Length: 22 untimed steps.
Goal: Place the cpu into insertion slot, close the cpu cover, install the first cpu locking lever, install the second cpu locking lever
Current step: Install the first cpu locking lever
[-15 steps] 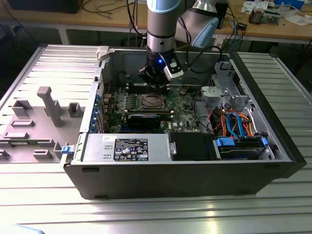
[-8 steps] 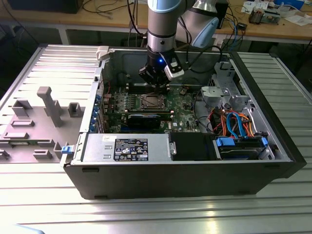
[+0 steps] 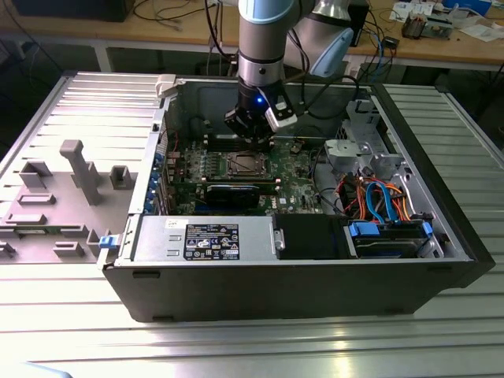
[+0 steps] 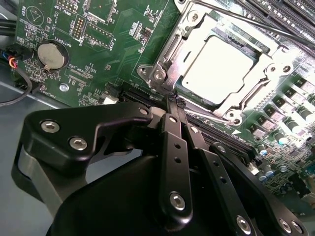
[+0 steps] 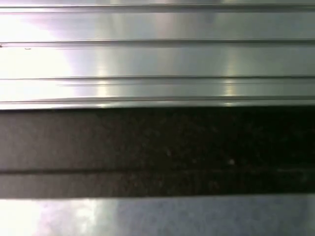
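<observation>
Ribbed aluminium tabletop [image 3: 71, 315] carries open black computer case [image 3: 299, 287]; clenched, empty tool [image 4: 175, 103] touches silvery windowed cpu cover [image 4: 170, 51] over seated silver-topped cpu [image 4: 216, 69], thin, stiff, fragile; handle by edges.

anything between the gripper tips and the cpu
In the second wrist view, the closed gripper sits at the socket's edge; only the cpu cover frame rim lies between it and the cpu.

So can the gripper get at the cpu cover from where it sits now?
Probably yes. The gripper, fingers together, sits right at the edge of the cpu cover, which lies closed over the cpu, with nothing standing between them.
</observation>
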Tool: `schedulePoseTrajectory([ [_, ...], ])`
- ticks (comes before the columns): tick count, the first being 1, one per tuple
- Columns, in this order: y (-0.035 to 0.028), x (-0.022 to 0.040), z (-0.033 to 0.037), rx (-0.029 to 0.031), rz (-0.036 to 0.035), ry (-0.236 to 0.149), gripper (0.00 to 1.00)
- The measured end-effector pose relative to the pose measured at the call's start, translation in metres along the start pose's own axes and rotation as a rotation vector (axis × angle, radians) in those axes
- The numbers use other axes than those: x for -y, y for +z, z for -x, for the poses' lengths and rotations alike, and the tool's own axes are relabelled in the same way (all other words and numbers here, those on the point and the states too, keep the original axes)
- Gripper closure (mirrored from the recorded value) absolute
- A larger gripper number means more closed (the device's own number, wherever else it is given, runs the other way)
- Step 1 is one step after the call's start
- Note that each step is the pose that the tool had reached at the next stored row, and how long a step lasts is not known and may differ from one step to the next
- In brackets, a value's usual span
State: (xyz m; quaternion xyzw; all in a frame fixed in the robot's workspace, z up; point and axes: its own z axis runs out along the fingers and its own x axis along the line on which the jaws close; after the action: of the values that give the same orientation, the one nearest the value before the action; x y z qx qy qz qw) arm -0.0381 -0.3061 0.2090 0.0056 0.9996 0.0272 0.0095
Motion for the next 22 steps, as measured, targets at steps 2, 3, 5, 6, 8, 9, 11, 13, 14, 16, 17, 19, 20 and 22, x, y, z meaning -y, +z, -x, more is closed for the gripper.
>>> schedulePoseTrajectory([
  [2, 0.001, 0.0001, 0.0003, -0.0002, -0.0004, 0.0, 0.89],
  [3, 0.0011, 0.0001, 0.0003, -0.0001, -0.0003, 0.0, 0.89],
  [5, 0.0011, 0.0002, 0.0004, -0.0001, -0.0019, 0.0, 0.89],
  [6, 0.0017, 0.0002, 0.0007, -0.0003, -0.0062, 0.0, 0.89],
  [8, 0.0037, 0.0003, 0.0015, -0.0008, -0.0063, 0.0, 0.89],
  [9, 0.004, 0.0003, 0.0017, -0.0011, -0.0065, 0.0, 0.89],
  [11, 0.0042, 0.0004, 0.0018, -0.0009, -0.0061, 0.0, 0.89],
  [13, 0.0041, 0.0005, 0.0018, -0.0008, -0.0061, 0.0, 0.89],
  [14, 0.004, 0.0006, 0.0019, -0.0008, -0.0061, 0.0, 0.89],
  [16, 0.004, 0.0008, 0.0018, -0.001, -0.0073, 0.0, 0.89],
  [17, 0.004, 0.0007, 0.0018, -0.0009, -0.0078, 0.0, 0.89],
  [19, 0.0042, 0.0014, 0.0019, -0.0009, -0.0098, 0.0, 0.89],
  [20, 0.0043, 0.0019, 0.0019, -0.0011, -0.0106, 0.0, 0.89],
  [22, 0.0048, 0.0024, 0.0019, -0.0012, -0.0114, 0.0, 0.89],
])
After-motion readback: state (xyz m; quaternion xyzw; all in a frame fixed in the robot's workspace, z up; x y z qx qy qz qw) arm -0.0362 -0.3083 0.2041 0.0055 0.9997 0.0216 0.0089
